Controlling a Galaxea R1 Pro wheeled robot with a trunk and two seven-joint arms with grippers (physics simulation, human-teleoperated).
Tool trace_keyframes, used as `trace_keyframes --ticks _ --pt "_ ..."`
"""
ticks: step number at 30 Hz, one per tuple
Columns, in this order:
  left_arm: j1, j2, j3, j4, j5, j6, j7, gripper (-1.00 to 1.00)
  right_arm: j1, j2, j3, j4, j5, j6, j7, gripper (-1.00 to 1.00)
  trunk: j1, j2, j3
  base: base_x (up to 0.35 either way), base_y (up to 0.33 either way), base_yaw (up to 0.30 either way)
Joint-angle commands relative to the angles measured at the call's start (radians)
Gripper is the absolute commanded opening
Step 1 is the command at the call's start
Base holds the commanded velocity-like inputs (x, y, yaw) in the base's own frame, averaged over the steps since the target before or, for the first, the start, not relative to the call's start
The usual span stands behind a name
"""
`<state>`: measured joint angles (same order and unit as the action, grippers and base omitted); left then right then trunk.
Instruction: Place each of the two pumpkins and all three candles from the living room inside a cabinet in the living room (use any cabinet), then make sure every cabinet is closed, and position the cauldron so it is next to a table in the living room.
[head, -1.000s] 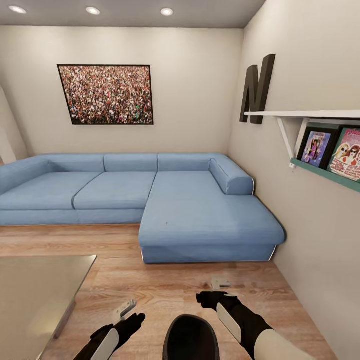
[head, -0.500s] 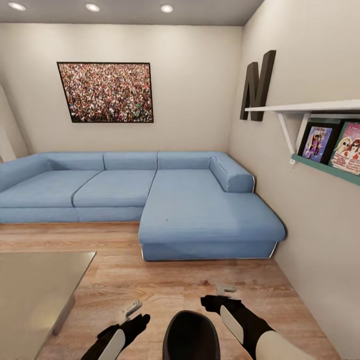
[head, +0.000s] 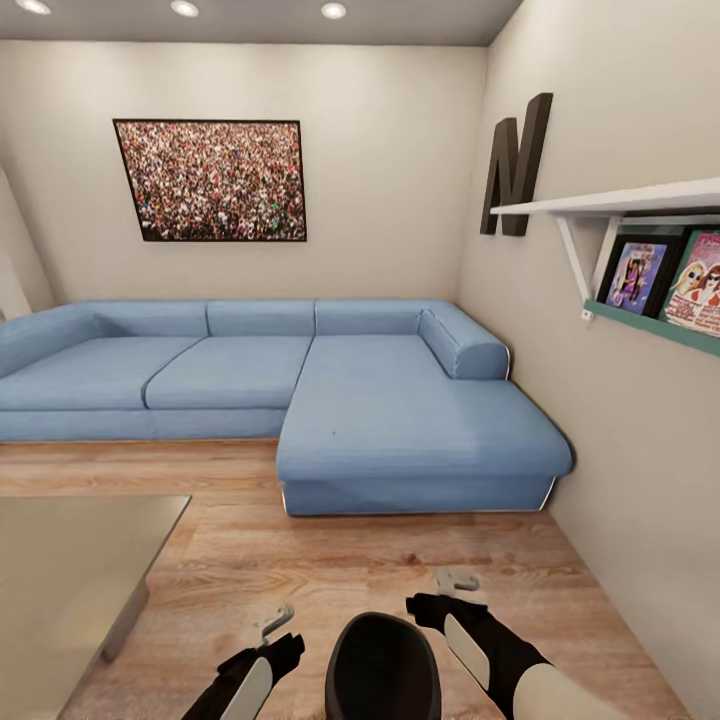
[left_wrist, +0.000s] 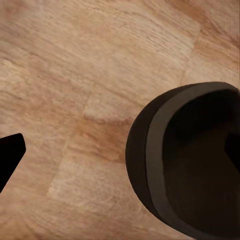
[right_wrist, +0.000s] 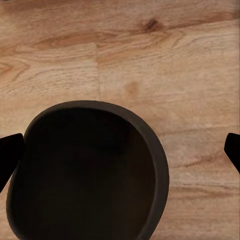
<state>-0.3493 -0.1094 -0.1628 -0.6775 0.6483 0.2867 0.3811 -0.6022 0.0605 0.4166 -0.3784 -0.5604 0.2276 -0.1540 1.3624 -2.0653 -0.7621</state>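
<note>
Here, cauldron (head: 383, 668) at 6 o'clock in the head view, low between both arms, mouth open and dark, standing or hanging over the wooden floor (head: 340, 560); cannot tell which. Left gripper (head: 272, 622) at 7 o'clock, right gripper (head: 455, 580) at 5 o'clock, both with fingers spread and grasping nothing, neither visibly touching the pot. Table (head: 70, 570) at 8 o'clock, well apart from the cauldron. Risks, as a judgement: a 1-sided push tipping the pot on its small feet; a swing toward 8 o'clock clipping the glassy corner; stopping too far off to count as next to the table. Sofa (head: 300, 390) at 12 o'clock.
</note>
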Motion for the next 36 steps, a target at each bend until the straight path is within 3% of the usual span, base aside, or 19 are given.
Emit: trace_keyframes --ticks 1,11,19,25,36 --pt "0.0 -0.003 -0.006 -0.002 0.008 0.002 0.009 1.0 -0.001 -0.001 0.008 -0.002 -0.009 0.003 -0.009 1.0 0.004 -0.008 -0.004 0.0 0.0 0.0" --pt "0.0 -0.021 -0.079 -0.002 0.011 -0.035 0.011 1.0 -0.001 -0.002 0.007 -0.002 -0.009 0.002 -0.008 1.0 0.034 -0.064 -0.029 0.0 0.0 0.0" --pt "0.0 -0.023 -0.085 -0.002 0.016 -0.038 -0.002 1.0 -0.001 -0.002 0.003 -0.002 -0.01 0.002 -0.008 1.0 0.034 -0.064 -0.029 0.0 0.0 0.0" --pt "0.0 -0.024 -0.089 -0.002 0.015 -0.039 -0.003 1.0 -0.001 -0.003 -0.053 -0.002 -0.009 0.002 -0.007 1.0 0.034 -0.064 -0.029 0.0 0.0 0.0" --pt "0.0 -0.025 -0.09 0.001 0.026 -0.035 0.011 1.0 -0.001 -0.002 -0.061 -0.002 -0.009 0.002 -0.007 1.0 0.034 -0.064 -0.029 0.0 0.0 0.0"
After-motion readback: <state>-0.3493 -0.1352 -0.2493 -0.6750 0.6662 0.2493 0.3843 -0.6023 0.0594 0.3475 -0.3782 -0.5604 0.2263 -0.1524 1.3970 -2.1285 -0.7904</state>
